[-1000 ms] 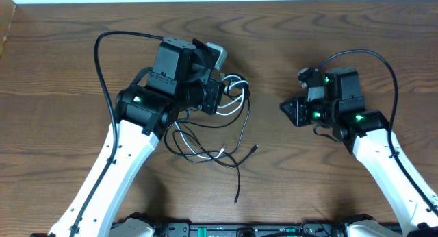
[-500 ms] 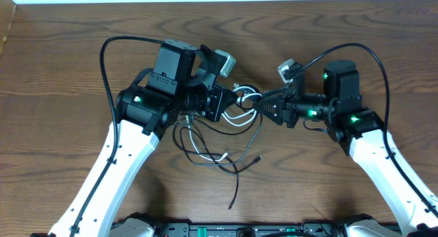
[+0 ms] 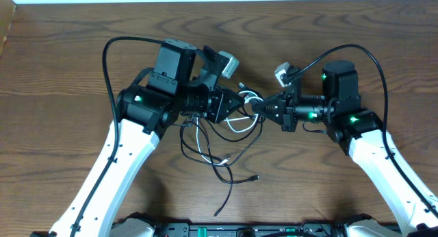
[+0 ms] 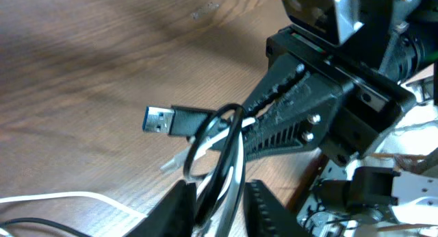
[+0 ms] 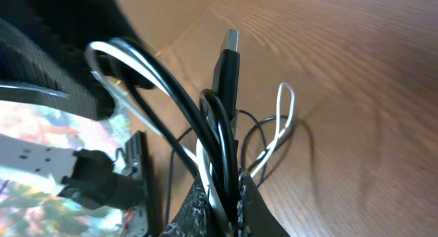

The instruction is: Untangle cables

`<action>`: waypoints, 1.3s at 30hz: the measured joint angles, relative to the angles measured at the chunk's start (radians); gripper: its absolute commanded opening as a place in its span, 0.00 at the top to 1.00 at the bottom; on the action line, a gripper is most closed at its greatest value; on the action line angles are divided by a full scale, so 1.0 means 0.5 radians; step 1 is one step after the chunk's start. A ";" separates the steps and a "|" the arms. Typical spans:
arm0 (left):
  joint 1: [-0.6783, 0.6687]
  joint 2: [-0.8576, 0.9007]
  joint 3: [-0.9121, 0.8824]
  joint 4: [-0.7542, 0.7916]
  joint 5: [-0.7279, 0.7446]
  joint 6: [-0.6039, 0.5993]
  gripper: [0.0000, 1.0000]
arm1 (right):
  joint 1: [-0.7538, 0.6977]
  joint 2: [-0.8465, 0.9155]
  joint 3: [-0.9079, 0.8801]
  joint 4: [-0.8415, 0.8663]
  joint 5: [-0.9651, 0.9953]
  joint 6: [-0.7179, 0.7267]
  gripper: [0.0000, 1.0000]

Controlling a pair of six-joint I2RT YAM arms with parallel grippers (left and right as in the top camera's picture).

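Two grippers are meeting tip to tip above the table [image 3: 68,31]: the right gripper [image 3: 264,108] is pinching the black and white cables [image 5: 220,134] tight. The left gripper [image 4: 215,199] is sitting slightly parted, with loops running loosely between its jaws. Slack is trailing beneath the left one, so the tangle is lying nearer that side.

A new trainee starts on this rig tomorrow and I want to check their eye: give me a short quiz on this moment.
1. True or false: the right gripper is shut on the cables.
2. Which colour is the housing of the USB plug? A black; B white; C red.
3. Short answer: what do the loose cord ends rest on?
Key: 1 true; 2 A; 3 the wooden table.
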 measured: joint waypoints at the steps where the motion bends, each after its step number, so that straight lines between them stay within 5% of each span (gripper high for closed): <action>1: -0.006 0.011 0.000 0.002 0.005 -0.001 0.69 | 0.000 0.000 0.000 0.001 -0.019 0.000 0.99; 15: -0.120 0.176 0.000 0.163 -0.021 0.000 0.69 | -0.003 0.000 -0.001 0.001 -0.130 0.001 0.99; 20: -0.131 0.176 0.000 0.156 -0.074 0.002 0.92 | -0.007 0.003 -0.004 0.001 -0.132 0.002 0.99; 31: -0.134 0.176 0.000 0.146 -0.128 0.007 0.92 | -0.009 0.011 -0.005 -0.031 -0.128 0.000 0.92; 39: -0.188 0.153 0.000 0.130 -0.556 0.008 0.92 | -0.006 0.011 -0.003 -0.221 -0.172 0.000 0.99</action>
